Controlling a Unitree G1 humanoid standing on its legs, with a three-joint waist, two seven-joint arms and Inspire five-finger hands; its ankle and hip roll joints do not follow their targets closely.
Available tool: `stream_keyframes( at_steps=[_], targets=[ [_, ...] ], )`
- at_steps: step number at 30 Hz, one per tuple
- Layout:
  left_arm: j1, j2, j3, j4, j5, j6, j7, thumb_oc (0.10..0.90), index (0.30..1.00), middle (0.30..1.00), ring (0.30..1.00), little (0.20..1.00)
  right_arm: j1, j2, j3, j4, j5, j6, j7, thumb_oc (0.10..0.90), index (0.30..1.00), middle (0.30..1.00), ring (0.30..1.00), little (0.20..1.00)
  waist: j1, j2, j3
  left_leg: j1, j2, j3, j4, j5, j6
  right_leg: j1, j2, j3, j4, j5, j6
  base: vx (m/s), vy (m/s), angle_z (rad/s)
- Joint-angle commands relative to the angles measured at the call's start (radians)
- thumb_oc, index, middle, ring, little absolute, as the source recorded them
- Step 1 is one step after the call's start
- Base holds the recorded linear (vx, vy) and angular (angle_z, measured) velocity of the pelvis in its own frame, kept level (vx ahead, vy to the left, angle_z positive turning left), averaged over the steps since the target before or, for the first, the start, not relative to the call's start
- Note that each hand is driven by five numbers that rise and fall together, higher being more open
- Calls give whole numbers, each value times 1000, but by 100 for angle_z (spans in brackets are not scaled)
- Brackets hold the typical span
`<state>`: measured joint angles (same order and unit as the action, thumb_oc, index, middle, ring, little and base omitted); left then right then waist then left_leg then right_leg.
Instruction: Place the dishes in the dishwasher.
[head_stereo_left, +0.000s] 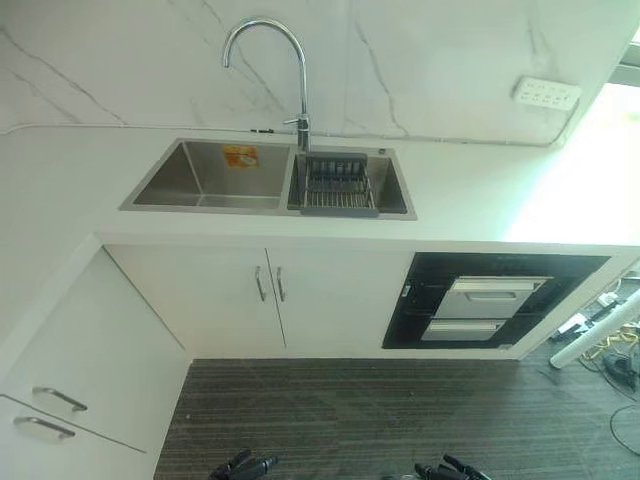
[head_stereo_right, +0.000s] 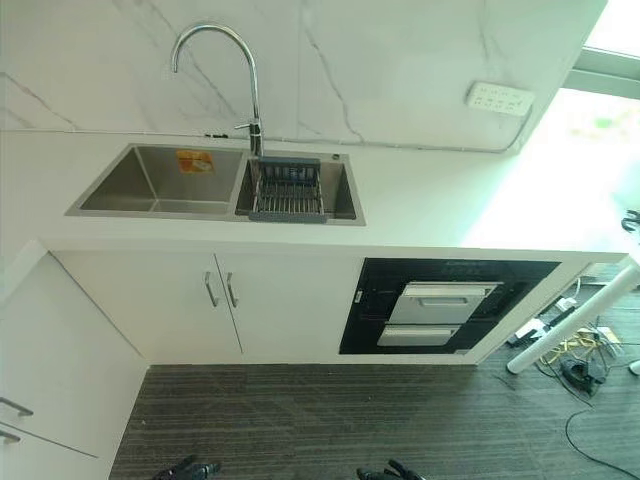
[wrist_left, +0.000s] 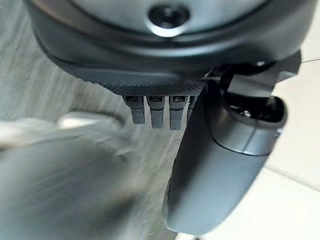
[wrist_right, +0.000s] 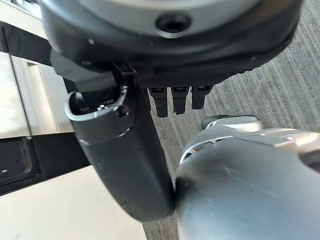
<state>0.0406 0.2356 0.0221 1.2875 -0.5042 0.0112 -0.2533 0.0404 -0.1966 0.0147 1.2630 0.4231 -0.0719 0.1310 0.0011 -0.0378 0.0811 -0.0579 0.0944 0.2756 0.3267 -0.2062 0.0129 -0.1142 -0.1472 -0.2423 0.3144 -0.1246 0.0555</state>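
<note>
**Both robot hands low and empty, dishwasher shut at lower right**

You have the white desk (head_stereo_left: 470, 190) running across the middle of the frame, with a double sink (head_stereo_left: 205, 175) set into it at centre left. The tall curved tap (head_stereo_left: 285, 60) rises between the two basins. In the right basin sits a dark wire dish rack (head_stereo_left: 338, 183); whether any dishes lie in it you cannot tell from here — the rack is too small to read. The left basin carries an orange sticker (head_stereo_left: 240, 156) on its back wall.

Below the desk, at the lower right of the frame, the black-fronted dishwasher (head_stereo_left: 480, 310) shows two silver drawer fronts, both closed. To its left stand two white cabinet doors (head_stereo_left: 268, 290) with silver handles, and more white drawers (head_stereo_left: 60, 400) fill the lower left corner. A white socket strip (head_stereo_left: 546, 93) hangs on the marble wall at upper right.

Your left robot hand (head_stereo_left: 243, 466) peeks in at the bottom edge, left of centre, over the grey striped floor (head_stereo_left: 400, 410); its wrist view shows the fingers (wrist_left: 156, 111) straight and relaxed, gripping nothing. Your right robot hand (head_stereo_left: 450, 470) sits at the bottom edge further right — fingers (wrist_right: 179, 100) likewise released, holding nothing.
</note>
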Motion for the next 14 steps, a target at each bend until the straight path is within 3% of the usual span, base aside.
stream_keyframes(
  at_steps=[1,7,14],
  targets=[
    [-50,0,-15,-20,0,-16,16,800,900,900,900,900,-33,-41,4,25,-109,44,-28,800,900,900,900,900,-5,22,25,21,39,-76,-27,-31,-57,75,-8,2,-14,-61,49,8,-82,10],
    [-49,-4,-10,-6,20,-6,39,800,900,900,900,900,-41,-38,25,27,-83,75,-39,800,900,900,900,900,-1,24,14,31,47,-78,-27,-36,-61,89,-11,-12,-14,-74,45,27,-42,6],
    [-29,6,10,10,12,-12,17,800,900,900,900,900,-42,-39,27,23,-96,51,-32,800,900,900,900,900,3,24,10,33,53,-78,-27,-43,-66,91,-17,-23,-14,-80,49,-1,-3,3]
  ],
)
